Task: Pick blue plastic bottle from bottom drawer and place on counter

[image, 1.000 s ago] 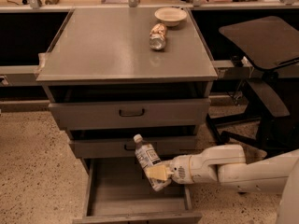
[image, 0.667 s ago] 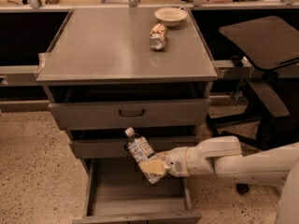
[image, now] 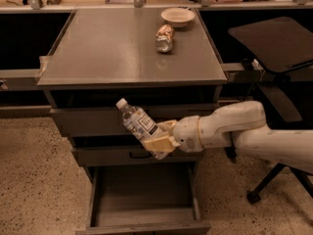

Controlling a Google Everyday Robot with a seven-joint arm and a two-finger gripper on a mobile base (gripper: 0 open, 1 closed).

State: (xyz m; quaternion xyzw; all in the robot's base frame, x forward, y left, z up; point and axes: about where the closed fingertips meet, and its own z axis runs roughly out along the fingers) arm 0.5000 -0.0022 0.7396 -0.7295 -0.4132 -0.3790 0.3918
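Note:
My gripper [image: 160,137] is shut on the lower half of the blue plastic bottle [image: 137,121], a slim clear bottle with a white cap and pale label. It holds the bottle tilted, cap pointing up and left, in front of the upper drawer fronts and below the counter's front edge. The white arm reaches in from the right. The bottom drawer [image: 144,190] is pulled open below, its grey floor bare. The counter [image: 112,48] is the flat grey cabinet top above.
A stubby copper-and-silver shiny container [image: 164,37] lies on the counter's far right part, with a white bowl [image: 177,16] behind it. A dark round-cornered side table [image: 274,40] and a chair base [image: 264,185] stand to the right. The floor is speckled.
The gripper has lifted the bottle up and leftward, from just above the open bottom drawer to the height of the upper drawer fronts. The bottle tilts more to the left.

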